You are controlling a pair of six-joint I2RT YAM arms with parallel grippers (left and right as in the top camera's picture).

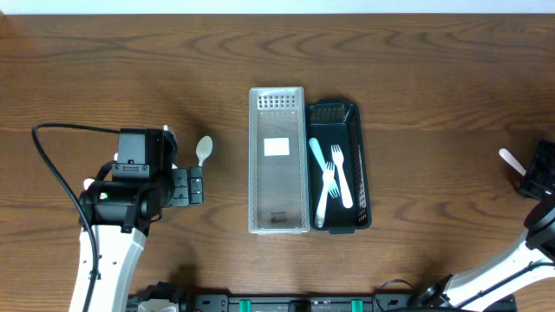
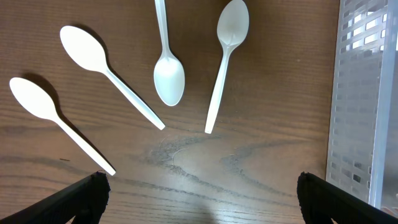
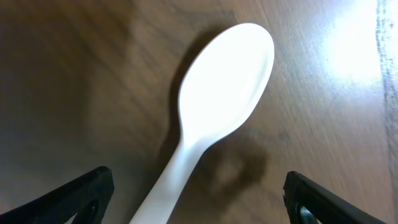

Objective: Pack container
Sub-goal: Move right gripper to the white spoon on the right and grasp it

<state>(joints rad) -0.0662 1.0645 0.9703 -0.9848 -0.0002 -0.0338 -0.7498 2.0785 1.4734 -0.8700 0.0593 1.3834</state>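
Several white plastic spoons (image 2: 169, 71) lie on the wood ahead of my left gripper (image 2: 202, 194), which is open and empty above the table. In the overhead view only one spoon (image 1: 204, 149) shows whole beside that gripper (image 1: 196, 185). A clear container (image 1: 254, 160) stands at centre, and its wall shows in the left wrist view (image 2: 357, 106). A black basket (image 1: 363, 165) beside it holds two white forks (image 1: 341, 169) and a pale blue utensil (image 1: 317, 158). My right gripper (image 3: 199, 200) is open, with a white spoon (image 3: 224, 87) lying between and ahead of its fingers. It is at the far right edge (image 1: 533, 179).
The clear container holds only a white label (image 1: 277, 146). A black cable (image 1: 52, 165) loops from the left arm. The right spoon's tip (image 1: 509, 158) pokes out near the table's right edge. Bare wood table lies all around.
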